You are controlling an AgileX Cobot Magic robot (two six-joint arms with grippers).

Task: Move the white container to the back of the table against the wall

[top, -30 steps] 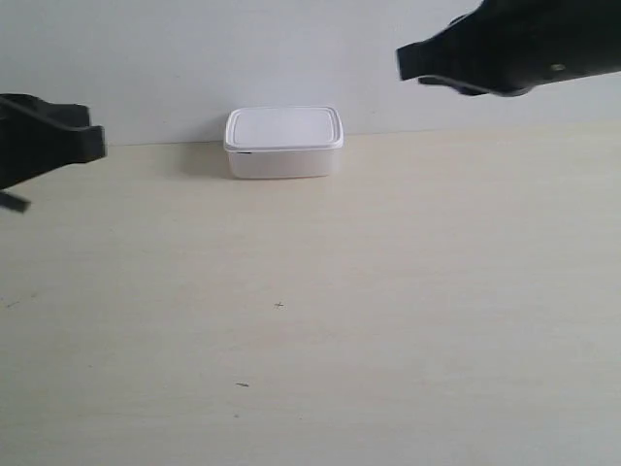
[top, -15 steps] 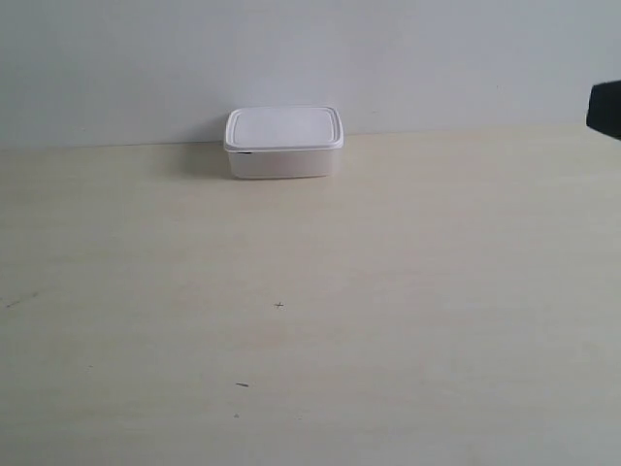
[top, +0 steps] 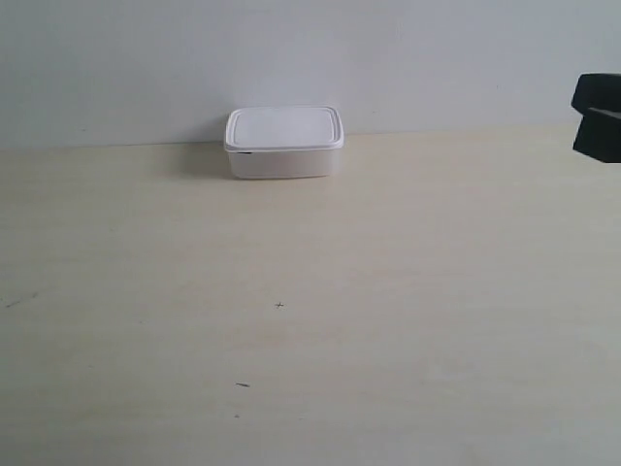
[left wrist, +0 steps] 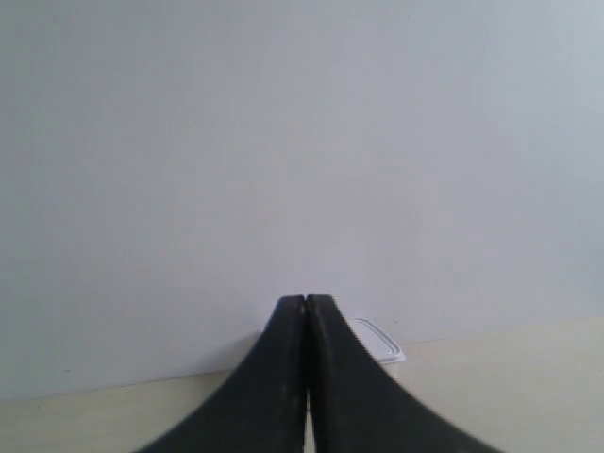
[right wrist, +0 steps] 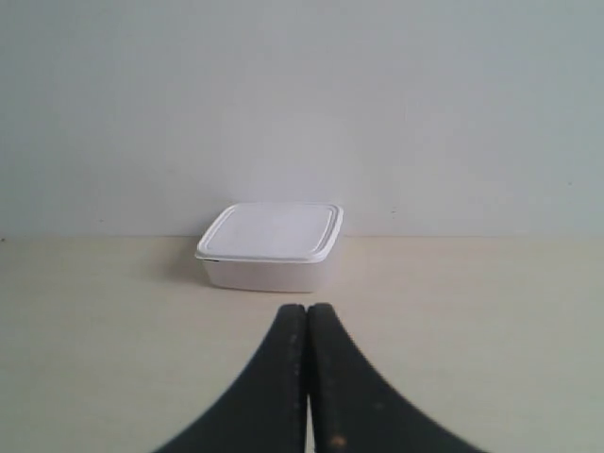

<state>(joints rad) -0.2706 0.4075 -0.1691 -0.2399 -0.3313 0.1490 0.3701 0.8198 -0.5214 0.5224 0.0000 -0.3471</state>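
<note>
White container (top: 283, 142) sits at the counter's (top: 388, 291) back against the wall (top: 291, 49); we judge the move done. Left claw (left wrist: 304, 302) and right claw (right wrist: 308, 310) are pinched closed, empty.

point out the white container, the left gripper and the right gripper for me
white container (top: 283, 139): exterior view, on its flat lid.
left gripper (left wrist: 305, 302): left wrist view, where the shut fingertips meet.
right gripper (right wrist: 308, 310): right wrist view, where the shut fingertips meet.
</note>
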